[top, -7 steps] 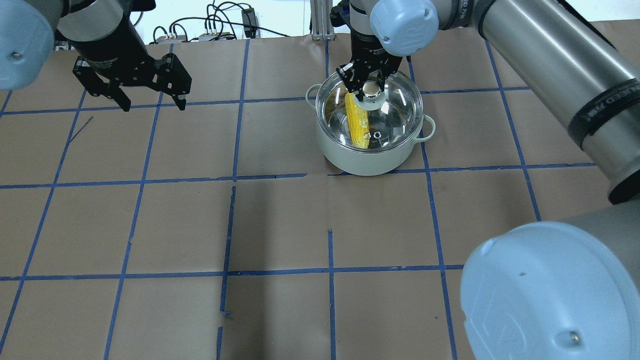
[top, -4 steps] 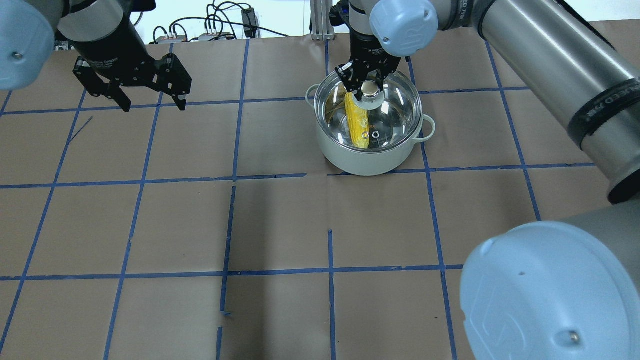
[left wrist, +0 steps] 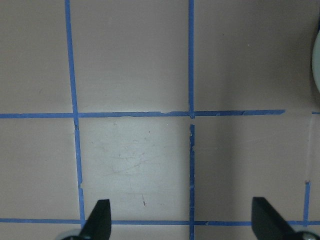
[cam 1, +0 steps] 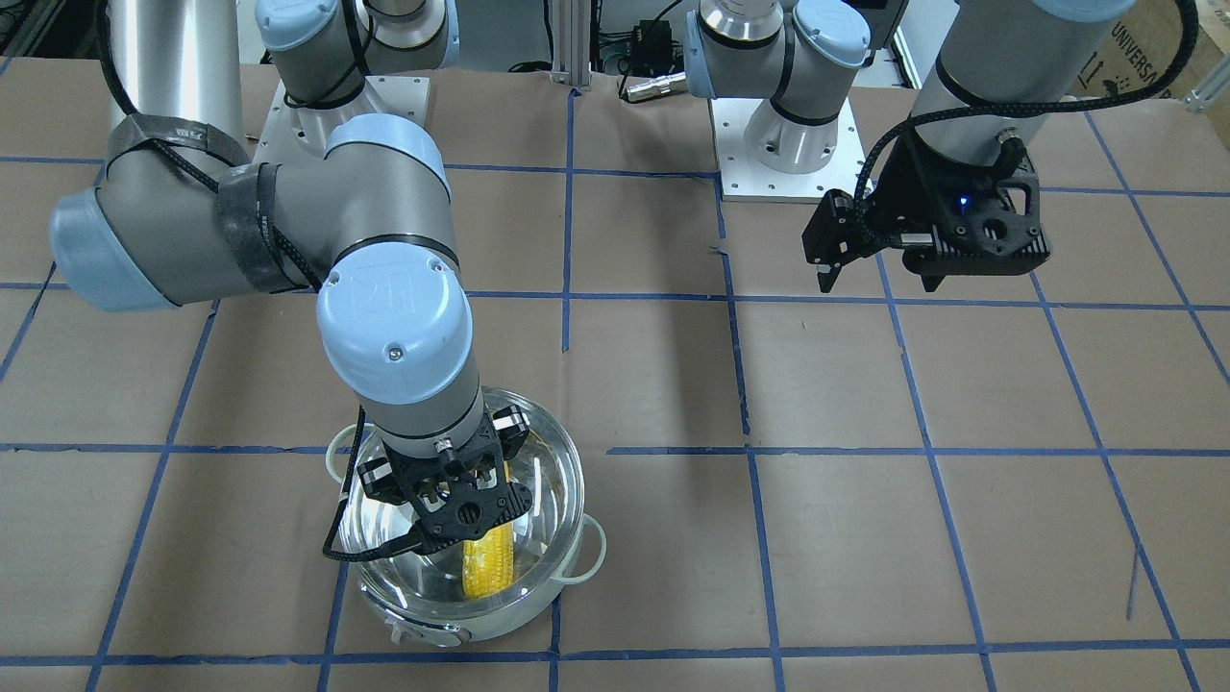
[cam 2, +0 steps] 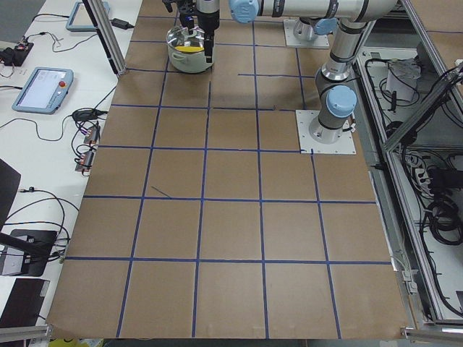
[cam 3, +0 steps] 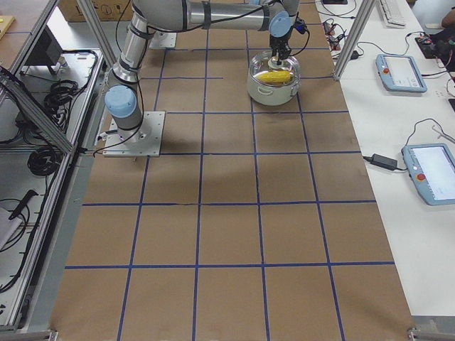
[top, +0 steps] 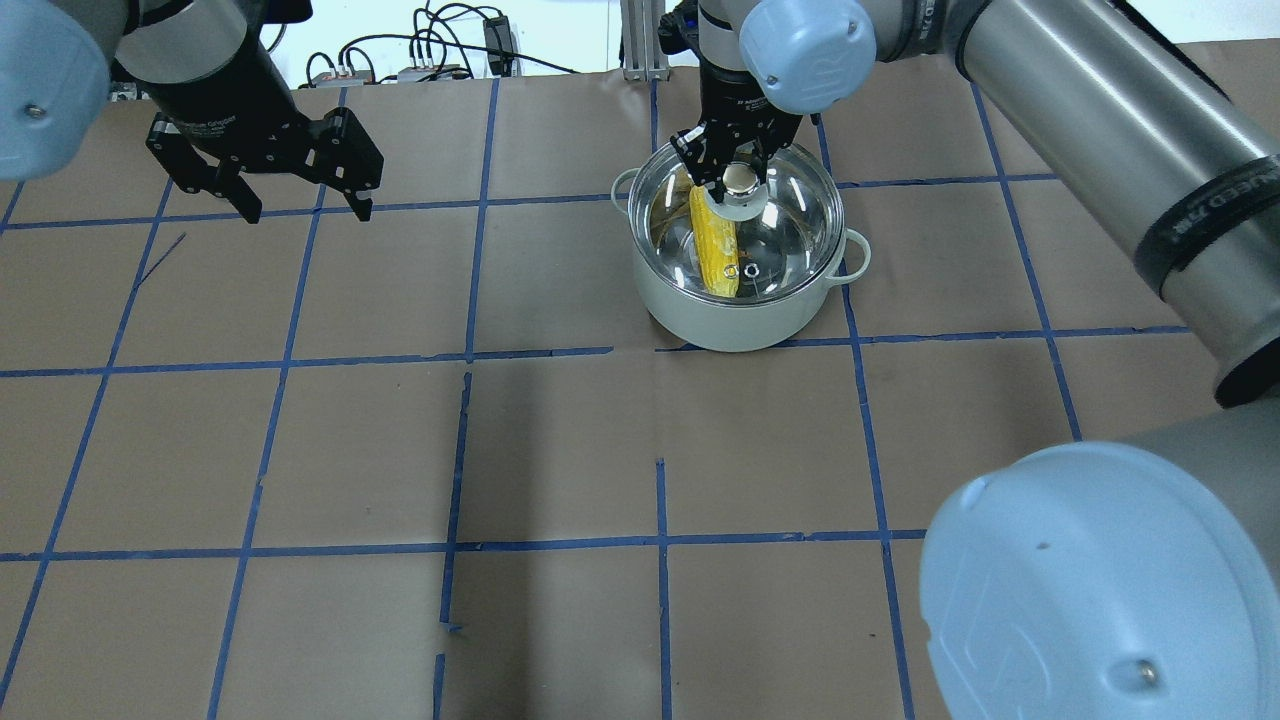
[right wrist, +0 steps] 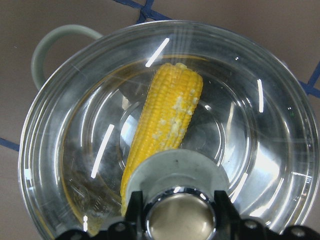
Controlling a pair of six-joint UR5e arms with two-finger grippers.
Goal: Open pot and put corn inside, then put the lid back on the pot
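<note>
The pot (top: 740, 310) stands on the far half of the table, right of centre. The clear glass lid (top: 790, 215) lies on its rim. The yellow corn (top: 716, 248) lies inside, seen through the glass, and also shows in the right wrist view (right wrist: 167, 120). My right gripper (top: 739, 178) reaches straight down with its fingers (right wrist: 134, 212) closed on either side of the lid's knob (right wrist: 180, 216). My left gripper (top: 305, 212) hangs open and empty above the table at the far left, well apart from the pot; its view shows taped paper and the pot's edge.
Brown paper with a blue tape grid (top: 465, 355) covers the table. Cables (top: 430, 50) and an aluminium post (top: 645, 40) sit past the far edge. Both arm bases (cam 1: 783, 144) stand on the robot's side. Tablets (cam 3: 400, 71) lie on a side table.
The lid shifted very slightly left with the right gripper and then stayed still on the pot. The left arm has not moved.
</note>
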